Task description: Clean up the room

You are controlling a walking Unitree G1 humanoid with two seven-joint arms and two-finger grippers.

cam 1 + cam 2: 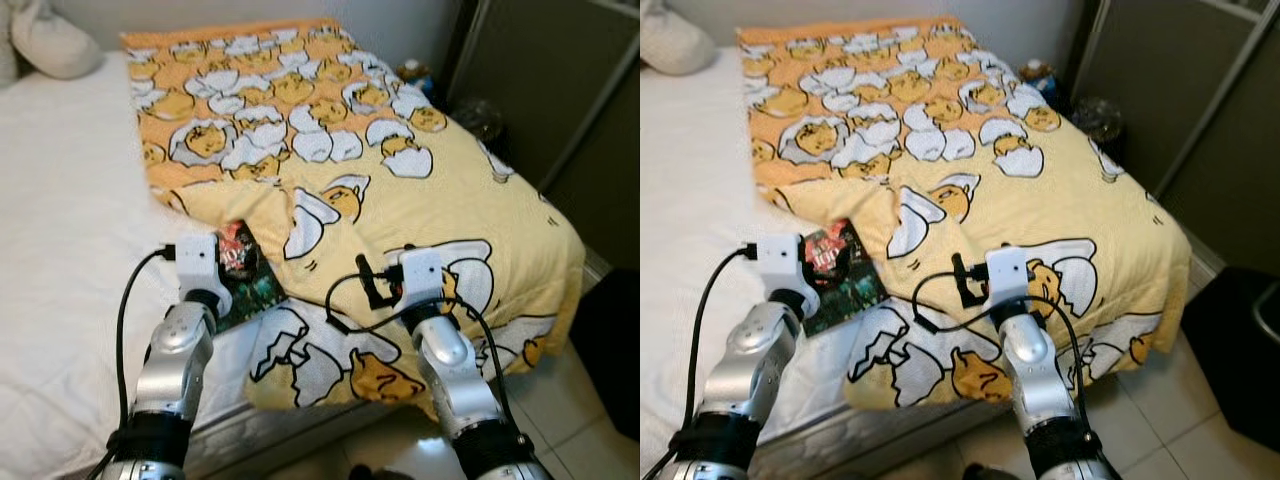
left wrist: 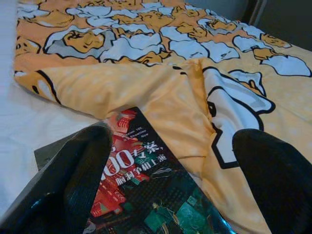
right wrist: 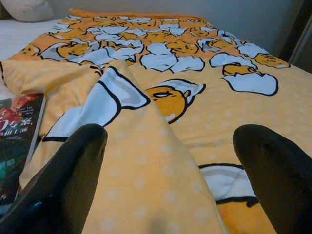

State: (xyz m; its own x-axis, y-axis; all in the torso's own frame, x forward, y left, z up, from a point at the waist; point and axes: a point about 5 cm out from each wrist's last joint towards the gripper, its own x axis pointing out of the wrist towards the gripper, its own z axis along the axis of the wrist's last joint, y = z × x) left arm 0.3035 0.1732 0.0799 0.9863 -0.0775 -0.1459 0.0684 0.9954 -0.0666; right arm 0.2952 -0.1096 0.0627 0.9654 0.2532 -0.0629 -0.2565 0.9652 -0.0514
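A yellow-orange blanket [image 1: 330,150] printed with egg cartoons covers the right half of the bed, and its near edge is rumpled and folded over. A dark book [image 1: 245,275] with a red and green cover lies on the white sheet, its far end against the blanket's fold. My left gripper [image 2: 178,165] hovers just above the book, open, one finger on each side of the cover. To the right of the book, my right gripper [image 3: 175,161] is open low over the blanket's raised fold, with nothing between its fingers.
The white sheet [image 1: 70,230] is bare on the left, with a pillow [image 1: 50,40] at the far left corner. A dark wardrobe [image 1: 560,90] stands to the right of the bed. Small items [image 1: 415,75] sit on the floor beside it. Tiled floor [image 1: 570,410] lies at the near right.
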